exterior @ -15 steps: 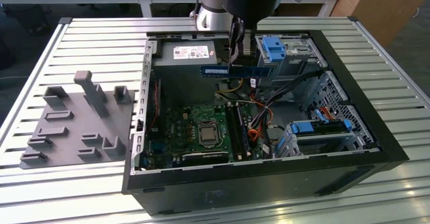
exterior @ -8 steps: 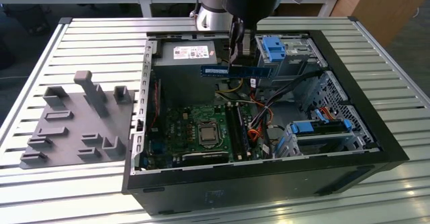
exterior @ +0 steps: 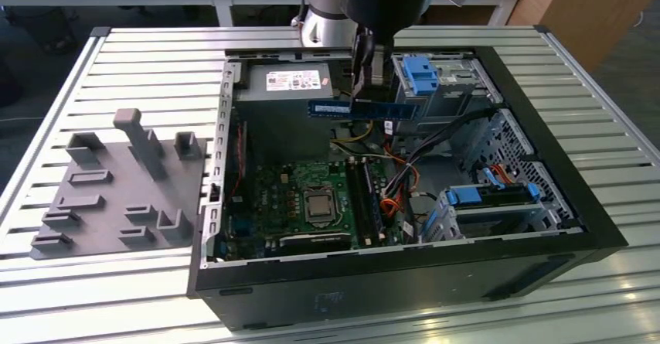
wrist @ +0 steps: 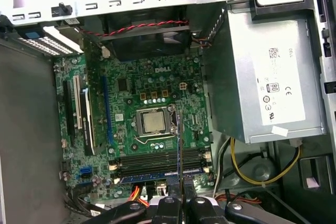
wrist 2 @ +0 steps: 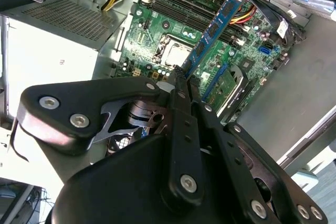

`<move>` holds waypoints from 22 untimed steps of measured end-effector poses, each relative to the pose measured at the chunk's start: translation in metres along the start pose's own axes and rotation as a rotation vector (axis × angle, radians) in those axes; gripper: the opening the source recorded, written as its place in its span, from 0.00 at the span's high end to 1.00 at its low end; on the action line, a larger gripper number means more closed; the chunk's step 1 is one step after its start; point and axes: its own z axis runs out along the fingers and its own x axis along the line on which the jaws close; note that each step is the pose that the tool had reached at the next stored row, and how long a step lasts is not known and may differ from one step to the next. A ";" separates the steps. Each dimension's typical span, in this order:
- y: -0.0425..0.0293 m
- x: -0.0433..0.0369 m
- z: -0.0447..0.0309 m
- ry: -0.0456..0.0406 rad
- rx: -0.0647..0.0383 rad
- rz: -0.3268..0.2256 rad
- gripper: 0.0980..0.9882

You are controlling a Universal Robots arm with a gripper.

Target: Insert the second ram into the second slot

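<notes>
Second ram [exterior: 363, 109], the thin blue circuit-board stick with a white label and dark chips, is clamped between my jaws, which are closed on its faces roughly mid-length as the exterior view shows it. Stick is level, long edge down, up in the air over the open case, not in any slot. In the exterior view it hangs in front of the grey metal power-supply box [exterior: 289, 89] and the blue plastic drive caddy [exterior: 418, 73]. Second wrist view has the ram [wrist 2: 218, 24] running out from my jaws over the green motherboard [wrist 2: 173, 19], well clear of it. First wrist view gets the ram [wrist: 179, 140] edge-on as a thin line crossing the black memory slots [wrist: 157, 158], so it lies crosswise to them. Another blue stick [wrist: 157, 176] looks seated in the slot row nearest the board edge. Square silver processor socket [wrist: 153, 123] is just beside the slots, the power-supply box [wrist: 262, 77] beyond the board's edge, and a yellow cable [wrist: 236, 166] loops under that box. The black tower case [exterior: 577, 205] lies on its side, open, on the slatted aluminium counter [exterior: 134, 58]. A grey plastic fixture plate with upright pegs [exterior: 113, 197] sits on the counter just beside the case, on the exterior view's left.
</notes>
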 end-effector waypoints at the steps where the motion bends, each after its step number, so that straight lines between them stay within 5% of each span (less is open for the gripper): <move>1: 0.0000 0.0000 0.0000 0.0000 0.000 0.002 0.96; 22: 0.0000 0.0000 0.0000 -0.0036 0.000 0.094 0.96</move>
